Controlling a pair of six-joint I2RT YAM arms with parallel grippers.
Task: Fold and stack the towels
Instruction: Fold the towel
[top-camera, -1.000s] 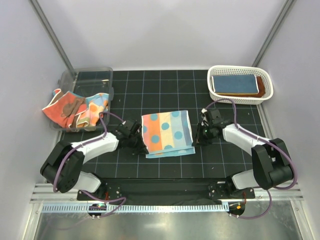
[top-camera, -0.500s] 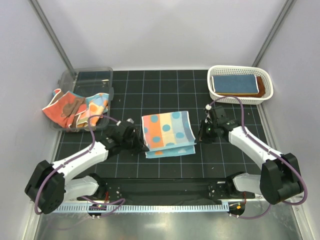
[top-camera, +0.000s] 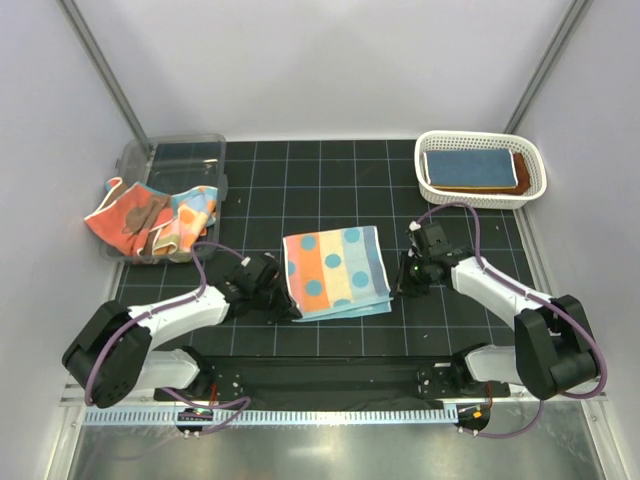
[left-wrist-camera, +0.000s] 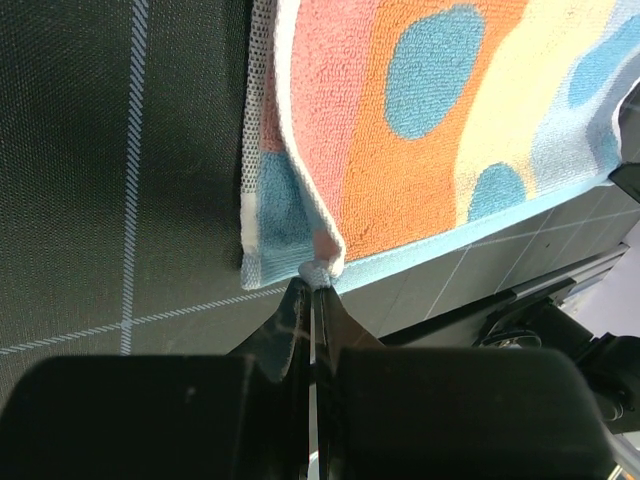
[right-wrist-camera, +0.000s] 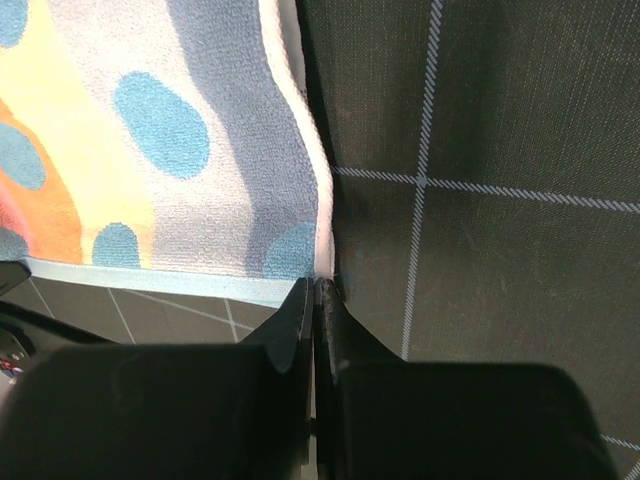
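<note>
A polka-dotted towel (top-camera: 335, 270) with orange, yellow and light-blue stripes lies folded on the middle of the black mat. My left gripper (top-camera: 284, 301) is at its near left corner; in the left wrist view the gripper (left-wrist-camera: 315, 285) is shut on a bunched bit of that towel (left-wrist-camera: 430, 140). My right gripper (top-camera: 401, 281) is at the near right corner, and its wrist view shows the gripper (right-wrist-camera: 318, 285) shut on the white hem of the towel (right-wrist-camera: 150, 170). A coral-red towel (top-camera: 125, 218) and another dotted towel (top-camera: 197, 212) hang over the bin.
A clear plastic bin (top-camera: 185, 155) stands at the back left. A white lattice basket (top-camera: 432, 185) at the back right holds a folded blue towel (top-camera: 465, 167) on a rust-brown one (top-camera: 522, 172). Grey walls close in both sides.
Both grippers have moved toward the table's near edge with the towel's upper layer, which now nearly covers the lower layer. The left gripper has stayed at about the same height.
</note>
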